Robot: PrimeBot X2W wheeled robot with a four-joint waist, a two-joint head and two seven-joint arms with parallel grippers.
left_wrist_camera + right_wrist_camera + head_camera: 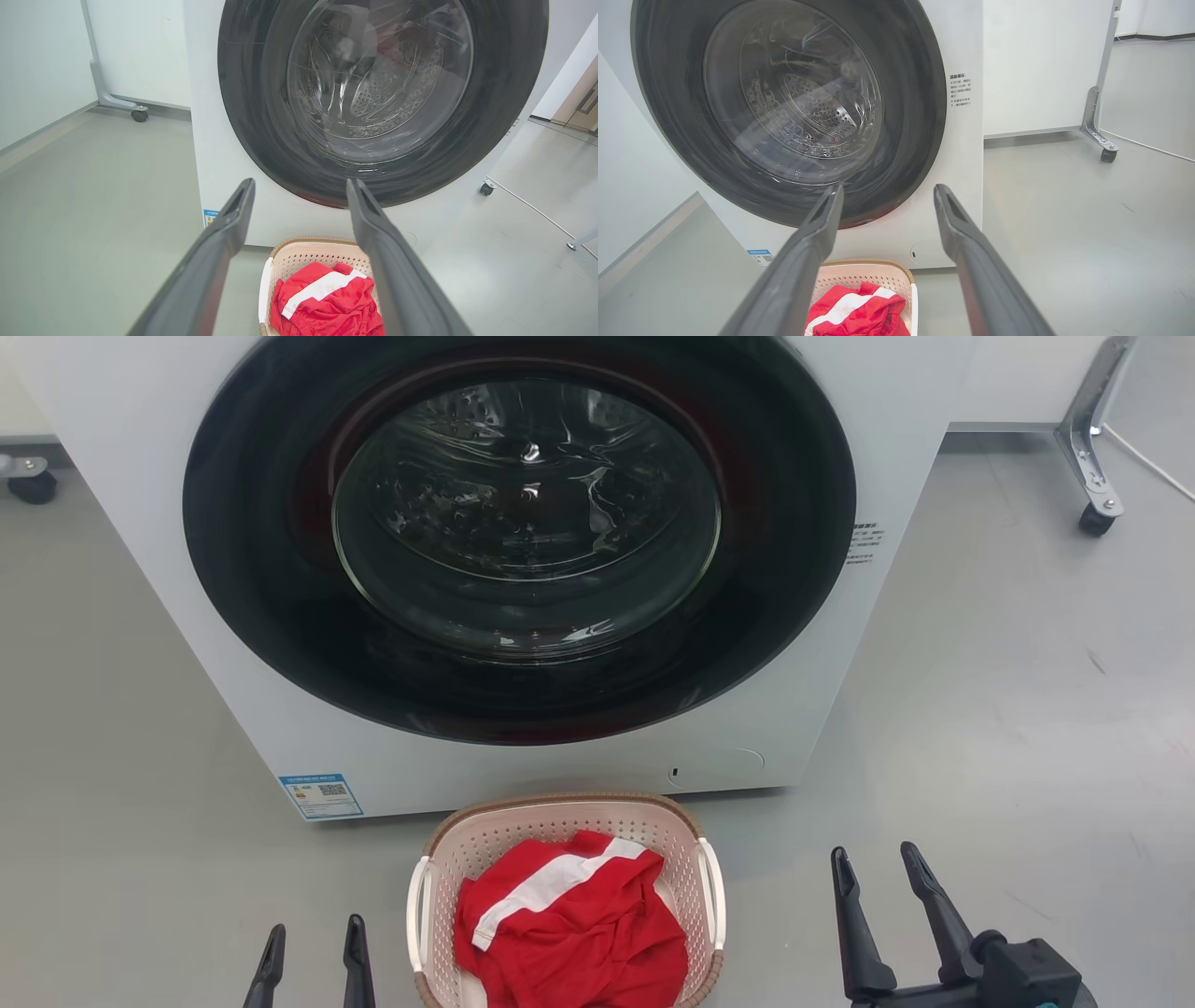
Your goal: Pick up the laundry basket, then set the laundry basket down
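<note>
Nearest, the left gripper (315, 935) is held up with its two dark fingers (357, 959) spread apart, grasping nothing. It sits just to the left of the laundry basket (551, 829), well above and short of it. The right gripper (875, 855) is on the other side, its fingers also spread and empty. It stands farther from the basket's right handle (717, 905) than the left gripper does from its handle.

The basket rests on the grey floor (1027, 728) below and beyond the two grippers, with neither pair of fingers around its rim or handles. A crumpled red garment (579, 933) with a white stripe lies inside it. From the left wrist, the basket shows low down beyond the fingertips, and one finger crosses in front of its far side.

Just behind the basket stands a white washing machine (140, 541), its round dark door (527, 513) shut. A blue sticker (320, 795) is on its lower left corner. Farther back to the right, a grey metal leg on a caster (1088, 467) stands on the floor.
</note>
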